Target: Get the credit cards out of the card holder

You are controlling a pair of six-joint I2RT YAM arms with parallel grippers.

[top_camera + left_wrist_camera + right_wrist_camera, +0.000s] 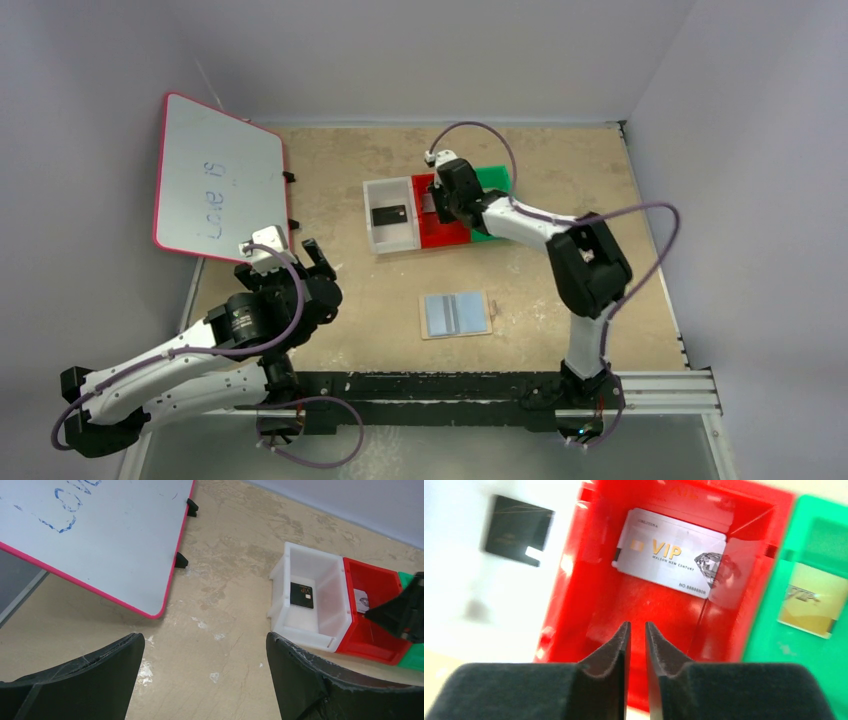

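Observation:
The card holder (456,314) lies open and flat on the table, both blue-grey panels showing, with no gripper near it. A black credit card (516,530) lies in the white bin (390,240). A silvery-white VIP card (671,552) lies in the red bin (589,605). A gold card (811,605) lies in the green bin (774,650). My right gripper (637,625) hovers over the red bin with its jaws a narrow gap apart and nothing between them. My left gripper (205,637) is wide open and empty over bare table at the left, far from the holder.
The pink-framed whiteboard (215,185) leans at the far left, close to my left gripper (318,255). The three bins stand side by side at the back centre. The right arm (585,255) reaches in from the right, over the green bin to the red bin.

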